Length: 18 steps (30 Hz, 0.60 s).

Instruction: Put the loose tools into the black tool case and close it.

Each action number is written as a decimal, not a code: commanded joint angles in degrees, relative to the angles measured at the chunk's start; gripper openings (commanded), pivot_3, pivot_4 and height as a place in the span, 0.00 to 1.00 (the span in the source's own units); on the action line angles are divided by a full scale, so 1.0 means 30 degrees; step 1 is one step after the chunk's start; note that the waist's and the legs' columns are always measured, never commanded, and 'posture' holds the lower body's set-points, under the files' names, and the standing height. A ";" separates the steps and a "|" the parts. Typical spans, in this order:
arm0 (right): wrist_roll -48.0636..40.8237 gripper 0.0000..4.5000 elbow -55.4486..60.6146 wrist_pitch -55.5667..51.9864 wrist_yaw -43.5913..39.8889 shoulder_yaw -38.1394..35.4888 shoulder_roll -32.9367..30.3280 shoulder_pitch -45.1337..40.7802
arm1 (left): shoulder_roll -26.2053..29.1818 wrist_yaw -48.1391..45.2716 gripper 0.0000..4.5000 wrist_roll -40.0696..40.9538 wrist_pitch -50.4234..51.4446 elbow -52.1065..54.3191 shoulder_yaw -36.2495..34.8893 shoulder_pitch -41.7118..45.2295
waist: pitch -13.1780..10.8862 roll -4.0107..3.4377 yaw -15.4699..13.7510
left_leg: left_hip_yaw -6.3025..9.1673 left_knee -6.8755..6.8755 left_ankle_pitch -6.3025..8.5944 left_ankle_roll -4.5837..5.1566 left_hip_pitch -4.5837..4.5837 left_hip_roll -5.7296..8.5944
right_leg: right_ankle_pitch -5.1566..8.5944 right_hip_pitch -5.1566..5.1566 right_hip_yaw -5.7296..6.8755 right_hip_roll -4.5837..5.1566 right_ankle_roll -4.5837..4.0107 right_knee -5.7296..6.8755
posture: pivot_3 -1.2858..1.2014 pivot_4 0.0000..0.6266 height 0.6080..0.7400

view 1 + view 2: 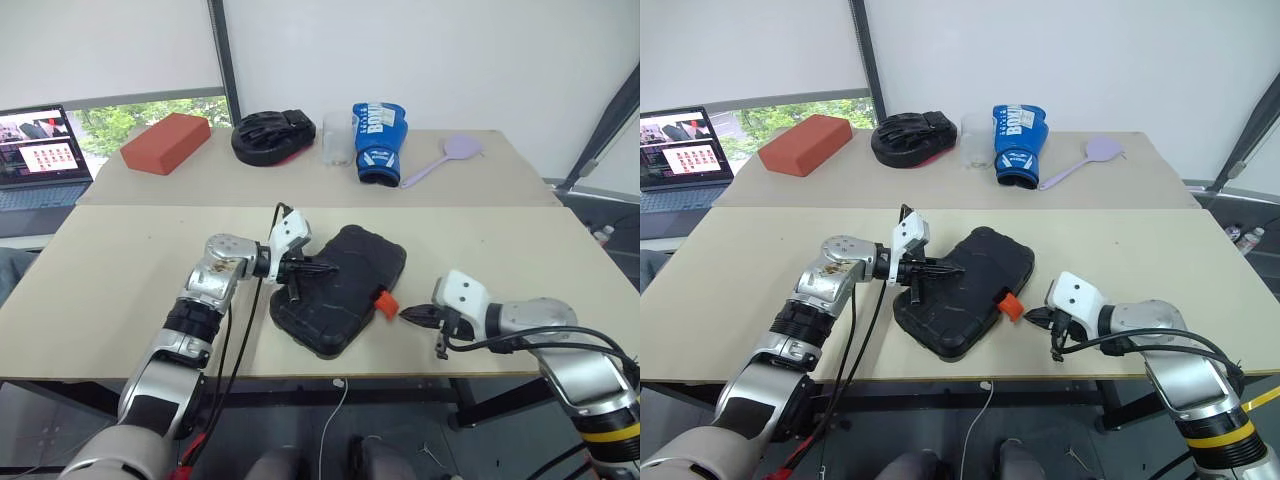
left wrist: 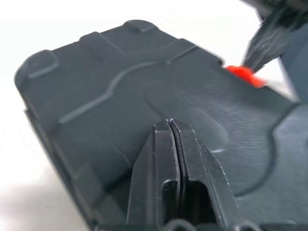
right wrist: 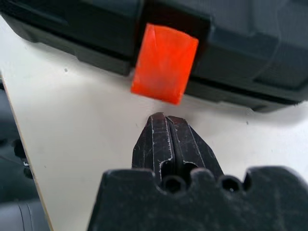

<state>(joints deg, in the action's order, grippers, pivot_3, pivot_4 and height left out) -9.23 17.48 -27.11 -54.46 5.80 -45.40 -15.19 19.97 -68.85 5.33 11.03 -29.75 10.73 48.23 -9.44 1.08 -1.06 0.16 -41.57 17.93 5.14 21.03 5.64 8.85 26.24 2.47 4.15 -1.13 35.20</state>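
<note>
A: Reading the head view left to right, what do I label first?

B: At the upper left edge I see a laptop (image 1: 40,150), then a red block (image 1: 166,142), the latter on the far table (image 1: 500,180). Further right along the top: a black mitt (image 1: 272,135), a clear cup (image 1: 337,138), a blue boxing glove (image 1: 380,142) and a lilac paddle (image 1: 447,158).

A: And the near table (image 1: 100,290)?

B: Left of centre, my left gripper (image 1: 322,268) points toward the right, its fingers pressed together, over the lid of the case (image 1: 340,290). The left wrist view shows the tips (image 2: 169,126) shut, just over or on the lid; I cannot tell which.

A: Where is the case itself?

B: At the centre of the frame, lying closed and slanted on the near table. Its orange latch (image 1: 384,302) sticks out on the lower right side.

A: The right gripper (image 1: 408,314)?

B: Right of the latch, fingers together, holding nothing. In its wrist view the tips (image 3: 166,120) sit just short of the latch, apart from it.
</note>
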 commanded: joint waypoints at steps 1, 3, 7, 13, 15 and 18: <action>0.0123 0.00 0.0143 -0.0088 0.0296 0.0175 0.0200 -0.0699 | 0.0358 0.0064 0.02 -0.1119 -0.0951 -0.0324 0.1188 -0.1159 | 0.0018 -0.0024 0.0000 | -0.0001 0.0001 0.0001 -0.0001 -0.0001 0.0000 | 0.0000 -0.0001 -0.0001 0.0000 0.0000 -0.0004 | 0.52 0.24 1.00; 0.0238 0.00 -0.0053 -0.0009 0.0326 0.0414 0.0300 -0.0887 | 0.0457 -0.0030 0.02 -0.1092 -0.1050 -0.0092 0.1306 -0.1467 | 0.0032 -0.0035 0.0022 | 0.0000 0.0001 0.0000 0.0000 -0.0005 0.0000 | 0.0000 -0.0001 0.0001 0.0000 0.0000 -0.0002 | 0.52 0.24 1.00; 0.0510 0.00 -0.0844 0.0224 0.0582 0.0921 0.0764 -0.1296 | 0.0483 -0.0211 0.02 -0.0650 -0.0640 0.0683 0.1249 -0.1673 | 0.0072 -0.0071 0.0070 | -0.0003 0.0009 -0.0009 0.0016 -0.0014 0.0000 | 0.0000 -0.0002 -0.0001 -0.0001 0.0000 0.0000 | 0.52 0.24 1.00; 0.0112 0.00 -0.0355 -0.0529 -0.0635 0.0133 -0.0801 -0.0847 | 0.0451 -0.0364 0.02 -0.0540 -0.0498 0.1139 0.1338 -0.1343 | 0.0084 -0.0087 -0.0026 | -0.0004 0.0009 -0.0017 0.0032 -0.0002 0.0000 | 0.0001 0.0004 0.0005 0.0000 0.0000 -0.0007 | 0.52 0.24 1.00; -0.0675 0.00 0.0232 -0.0781 -0.1224 -0.0784 -0.1557 -0.0392 | 0.0496 -0.0435 0.02 -0.0479 -0.0422 0.1187 0.1301 -0.1263 | 0.0085 -0.0088 -0.0113 | 0.0001 0.0008 -0.0016 0.0034 0.0002 0.0000 | 0.0001 0.0001 0.0008 0.0000 0.0001 -0.0027 | 0.52 0.24 1.00; -0.1805 0.00 0.1074 -0.1438 -0.1421 -0.1702 -0.1923 -0.0124 | 0.0513 -0.0515 0.02 -0.0465 -0.0460 0.1208 0.1285 -0.1254 | 0.0085 -0.0088 -0.0125 | 0.0001 0.0011 -0.0011 0.0039 0.0004 0.0000 | 0.0002 -0.0003 0.0008 -0.0001 0.0003 -0.0042 | 0.52 0.24 1.00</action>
<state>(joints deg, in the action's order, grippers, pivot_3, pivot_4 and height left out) -12.17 17.60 -30.11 -58.24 3.18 -50.79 -15.34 21.26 -69.80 4.76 8.69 -24.84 12.68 45.64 -9.18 0.82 -1.43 0.16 -41.54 17.90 5.25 21.04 5.63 8.85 26.23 2.49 4.14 -1.12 35.07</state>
